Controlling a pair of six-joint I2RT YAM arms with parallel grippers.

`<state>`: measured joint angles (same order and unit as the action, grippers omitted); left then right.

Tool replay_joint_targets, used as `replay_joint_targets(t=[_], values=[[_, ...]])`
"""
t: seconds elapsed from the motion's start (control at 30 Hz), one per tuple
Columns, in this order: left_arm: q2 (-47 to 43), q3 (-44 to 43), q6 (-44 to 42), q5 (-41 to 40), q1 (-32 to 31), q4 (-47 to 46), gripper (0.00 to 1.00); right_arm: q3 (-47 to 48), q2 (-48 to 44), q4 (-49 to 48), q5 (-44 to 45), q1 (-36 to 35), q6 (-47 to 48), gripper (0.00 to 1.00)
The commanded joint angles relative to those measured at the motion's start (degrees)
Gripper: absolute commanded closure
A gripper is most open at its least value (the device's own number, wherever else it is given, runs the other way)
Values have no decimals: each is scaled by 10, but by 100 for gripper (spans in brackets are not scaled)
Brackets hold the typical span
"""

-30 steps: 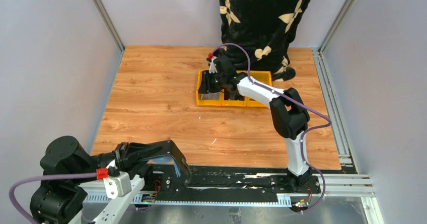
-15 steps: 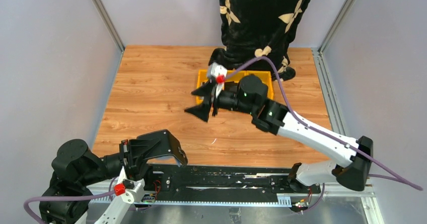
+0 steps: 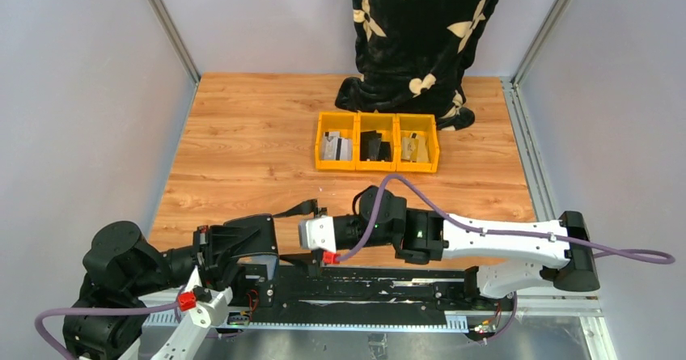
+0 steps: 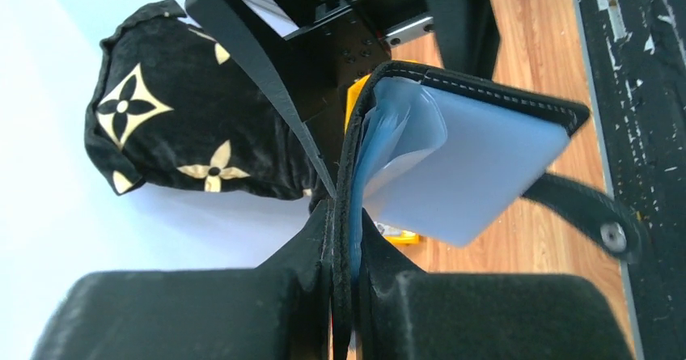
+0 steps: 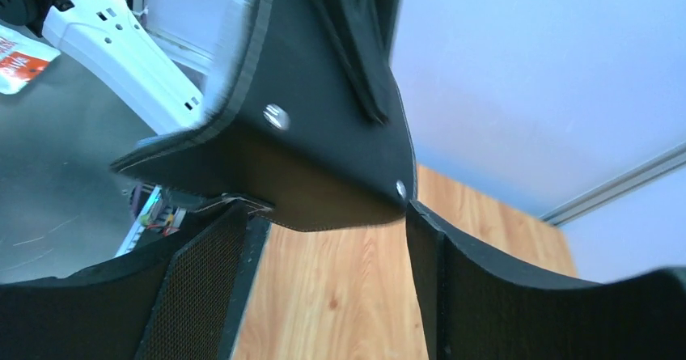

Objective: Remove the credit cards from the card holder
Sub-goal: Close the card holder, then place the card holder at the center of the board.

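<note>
My left gripper (image 4: 344, 214) is shut on the spine edge of the black card holder (image 4: 477, 93) and holds it up above the near edge of the table. The holder stands open, with grey-blue sleeves and cards (image 4: 469, 166) fanning out and its snap tab (image 4: 582, 210) hanging free. In the top view the left gripper (image 3: 271, 235) and the tab (image 3: 301, 209) sit at the lower middle. My right gripper (image 5: 332, 214) is open, with the holder's black outer cover (image 5: 323, 150) at its fingertips. In the top view the right gripper (image 3: 293, 247) is right beside the left one.
A row of three yellow bins (image 3: 377, 163) stands at the back middle of the wooden table; the left one holds pale cards, the middle one dark items, the right one pale items. A black cloth with a cream pattern (image 3: 421, 28) hangs behind them. Metal rails run along the near edge.
My right arm has swung from the yellow bins at the back down to the near edge, next to the left gripper. The left gripper has turned a little with the holder.
</note>
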<state>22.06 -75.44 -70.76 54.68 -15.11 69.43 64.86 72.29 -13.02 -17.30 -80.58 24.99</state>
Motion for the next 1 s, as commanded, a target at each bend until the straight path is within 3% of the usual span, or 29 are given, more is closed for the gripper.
replay_joint_targets(t=[0.0,0.13,0.3,0.33,0.4,0.43,0.47,0.53,0.57,0.7,0.77,0.97], values=[[16,-5,49,24,3,-8,100,9,15,-71,80,-55,121,25],[7,9,47,27,3,-8,100,15,25,-110,121,-88,152,38],[2,22,56,20,3,-9,100,24,25,-131,141,-94,147,95],[1,25,58,18,3,-8,98,26,24,-130,142,-94,142,100],[-2,35,59,17,3,-9,85,34,24,-118,140,-94,129,100],[-4,41,59,17,3,-9,72,37,25,-109,139,-94,123,100],[-7,47,57,16,3,-8,58,38,26,-101,143,-94,116,100],[-15,62,45,-2,3,-10,15,33,26,-99,179,-93,105,100],[-18,69,37,-11,3,-10,3,27,25,-99,210,-92,101,100],[-7,83,26,-92,3,-10,0,-29,-7,-88,257,-45,13,100],[13,84,55,-129,3,-10,0,-75,-30,-48,236,11,-110,100],[75,102,271,-226,3,-96,0,-201,-53,-24,101,191,-396,97]])
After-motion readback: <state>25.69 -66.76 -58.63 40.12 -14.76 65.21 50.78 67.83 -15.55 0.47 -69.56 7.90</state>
